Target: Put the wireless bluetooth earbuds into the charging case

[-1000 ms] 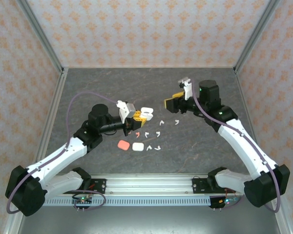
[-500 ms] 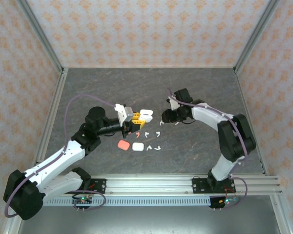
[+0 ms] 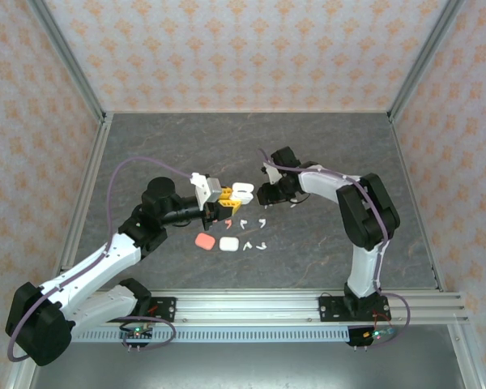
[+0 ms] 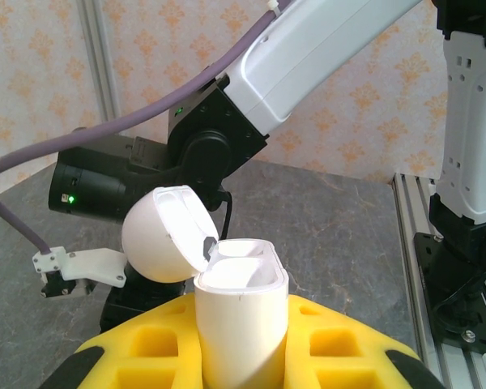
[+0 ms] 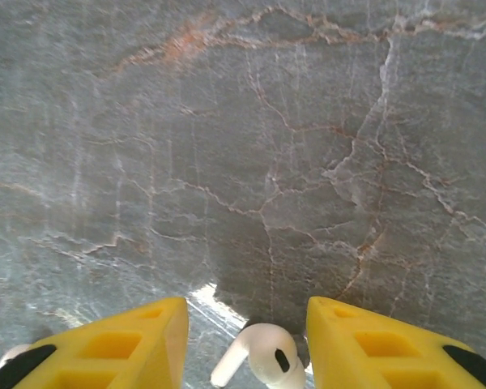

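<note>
We take this for a robotics lab cell: a marbled grey desk (image 3: 186, 138), walled by orange-patterned panels (image 3: 243, 49) on aluminium posts (image 3: 69, 57), with a mounting rail (image 3: 251, 306) along its edge.

White case (image 4: 241, 324), yellow pincer fingers (image 5: 105, 344), grey veined table (image 5: 267, 162), orange-patterned walls (image 3: 227, 49)

walls (image 3: 227, 49): pale orange-patterned wallpaper | tabletop (image 3: 186, 142): grey veined stone | rails (image 3: 251, 301): aluminium, near edge
</note>
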Available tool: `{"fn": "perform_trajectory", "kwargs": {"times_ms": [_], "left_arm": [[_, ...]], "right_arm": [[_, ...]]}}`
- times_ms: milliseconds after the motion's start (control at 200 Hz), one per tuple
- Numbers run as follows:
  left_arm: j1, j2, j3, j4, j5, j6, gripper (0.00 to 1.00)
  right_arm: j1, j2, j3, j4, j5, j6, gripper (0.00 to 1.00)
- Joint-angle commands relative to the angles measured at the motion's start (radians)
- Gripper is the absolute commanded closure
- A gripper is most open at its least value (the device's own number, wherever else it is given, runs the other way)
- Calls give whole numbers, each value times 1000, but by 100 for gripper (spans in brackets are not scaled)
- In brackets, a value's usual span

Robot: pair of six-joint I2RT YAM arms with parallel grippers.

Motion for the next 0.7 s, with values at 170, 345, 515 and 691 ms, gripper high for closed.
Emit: {"fn": "perform_trajectory", "kwargs": {"times_ms": [170, 345, 515, 691], "left_arm": [[-12, -11, 43, -17, 13, 24, 100], [-11, -12, 45, -22, 10, 25, 100], [-11, -12, 46, -25, 5, 25, 100], [-11, -12, 48, -27, -4, 23, 100]], "right_arm": [[17, 14, 1, -66, 44, -28, 61], [18, -3, -21, -78, 46, -33, 66], [18, -15, -35, -82, 49, -35, 76], [18, -51, -50, -69, 69, -27, 82]]}}
